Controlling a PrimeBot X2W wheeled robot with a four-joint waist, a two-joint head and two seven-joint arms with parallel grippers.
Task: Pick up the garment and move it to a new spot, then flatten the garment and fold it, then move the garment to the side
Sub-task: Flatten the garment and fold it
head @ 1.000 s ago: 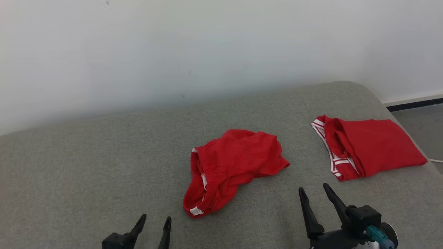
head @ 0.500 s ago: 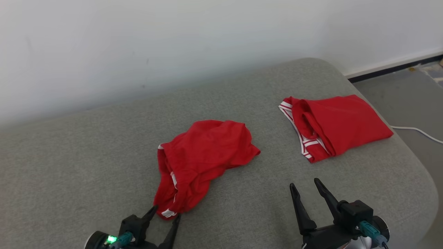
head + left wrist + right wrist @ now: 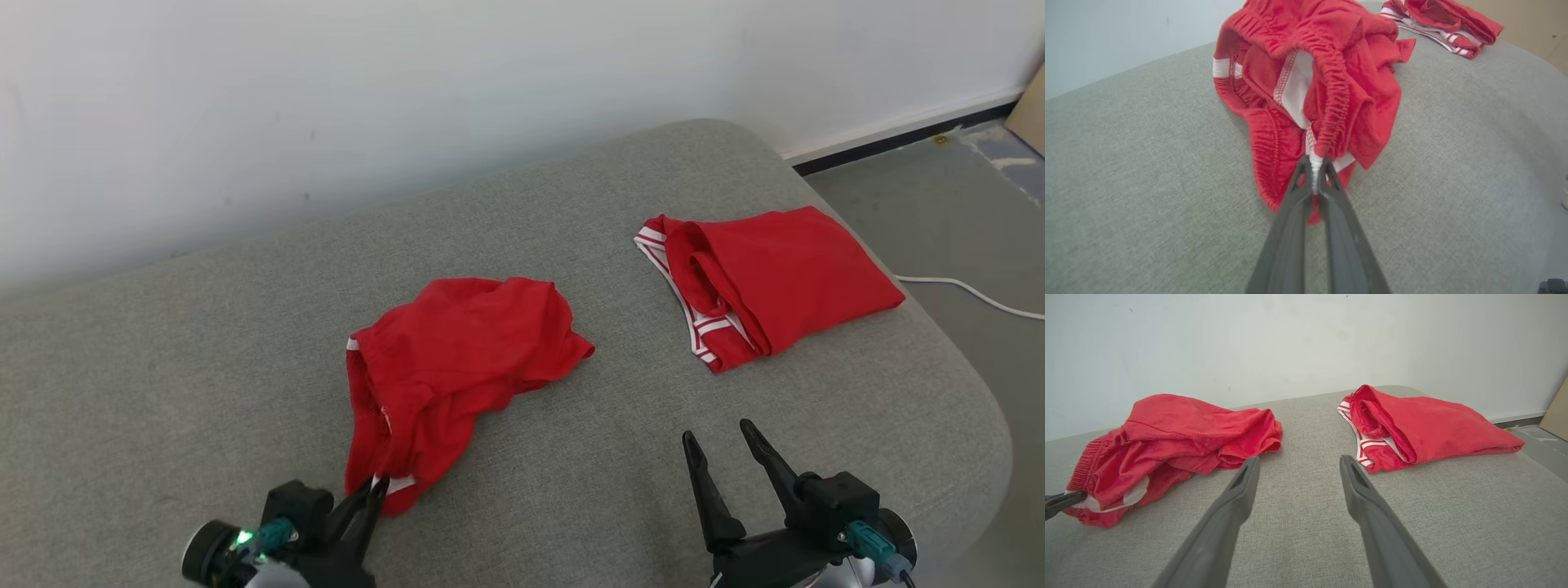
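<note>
On the grey cushion, left gripper has closed onto crumpled garment.

I see the crumpled red cloth garment mid-way along the grey fabric cushion, the folded red striped garment apart to its right.
</note>
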